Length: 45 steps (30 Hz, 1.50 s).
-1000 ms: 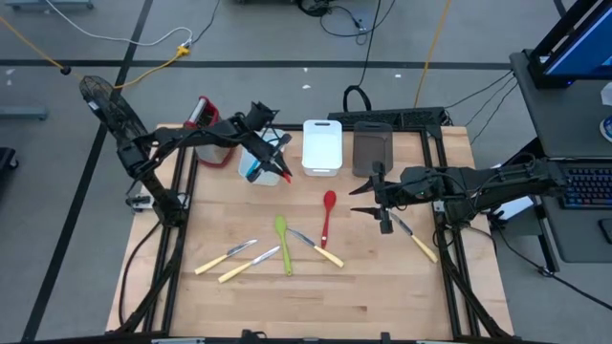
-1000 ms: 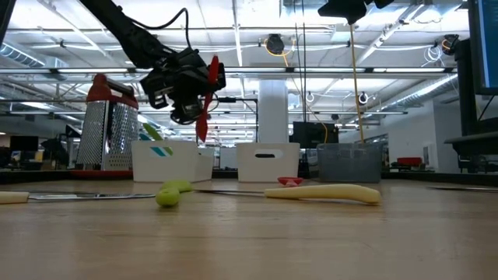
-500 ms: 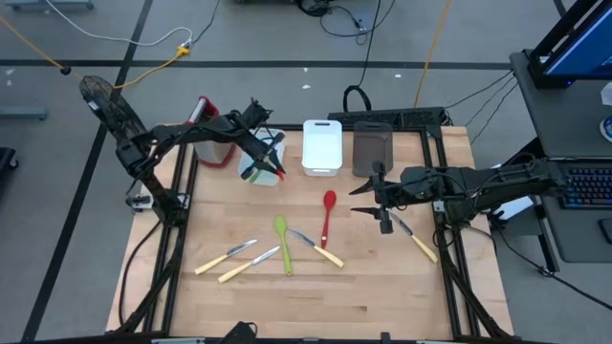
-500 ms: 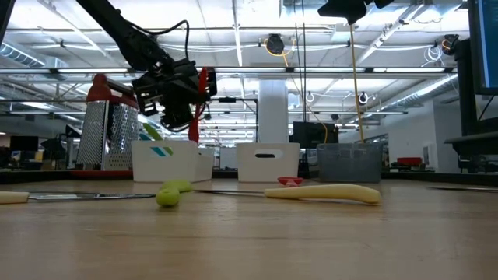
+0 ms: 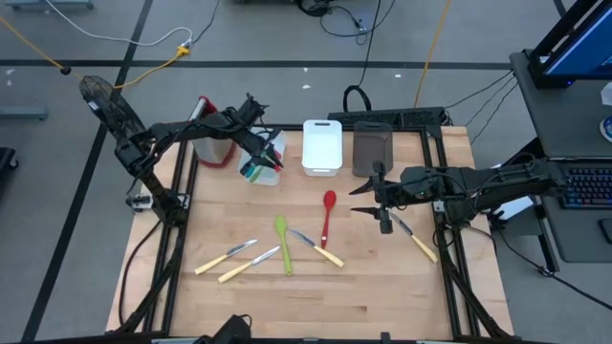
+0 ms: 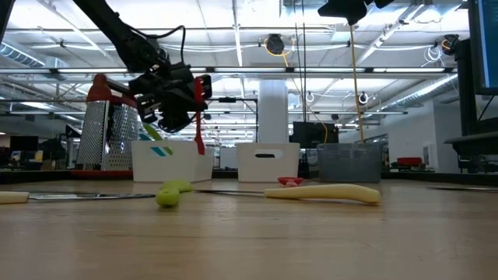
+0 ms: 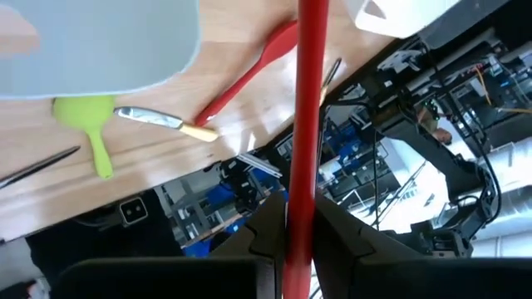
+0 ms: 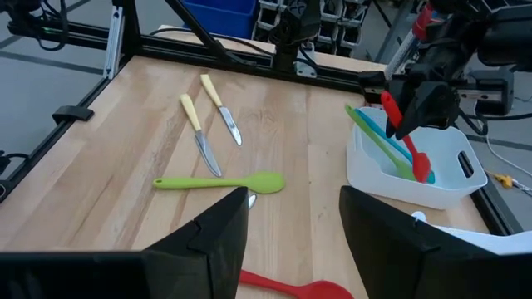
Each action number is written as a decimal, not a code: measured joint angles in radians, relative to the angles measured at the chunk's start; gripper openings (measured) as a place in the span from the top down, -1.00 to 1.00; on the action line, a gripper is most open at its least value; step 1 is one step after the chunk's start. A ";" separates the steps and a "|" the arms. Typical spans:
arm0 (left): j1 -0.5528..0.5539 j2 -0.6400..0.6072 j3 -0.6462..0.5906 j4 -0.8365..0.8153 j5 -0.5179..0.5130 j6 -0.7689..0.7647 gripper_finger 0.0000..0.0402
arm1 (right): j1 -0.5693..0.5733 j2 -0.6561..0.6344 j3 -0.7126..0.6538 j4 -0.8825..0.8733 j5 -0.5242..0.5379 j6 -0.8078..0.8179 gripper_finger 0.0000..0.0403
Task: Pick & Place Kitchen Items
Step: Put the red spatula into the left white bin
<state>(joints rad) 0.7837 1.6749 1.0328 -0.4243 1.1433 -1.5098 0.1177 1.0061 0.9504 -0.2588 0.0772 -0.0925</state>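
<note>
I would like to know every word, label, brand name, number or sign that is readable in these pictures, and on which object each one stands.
None can be read.
The white bin at the left carries teal marks, but they form no legible text.
The box grater, the knives and the left pincer, shut on a red spatula, show no lettering.
The monitor is too small to read.
</note>
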 joint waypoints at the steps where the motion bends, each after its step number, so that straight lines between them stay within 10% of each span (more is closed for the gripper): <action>1: 0.002 0.000 0.000 -0.003 -0.002 0.006 0.77 | 0.000 0.000 0.000 0.000 0.000 0.000 0.09; 45: 0.007 0.000 0.000 -0.184 -0.211 0.192 0.76 | 0.000 0.000 0.000 0.000 0.000 -0.001 0.09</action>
<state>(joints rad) 0.7906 1.6749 1.0325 -0.6083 0.9325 -1.3173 0.1177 1.0062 0.9508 -0.2592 0.0772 -0.0933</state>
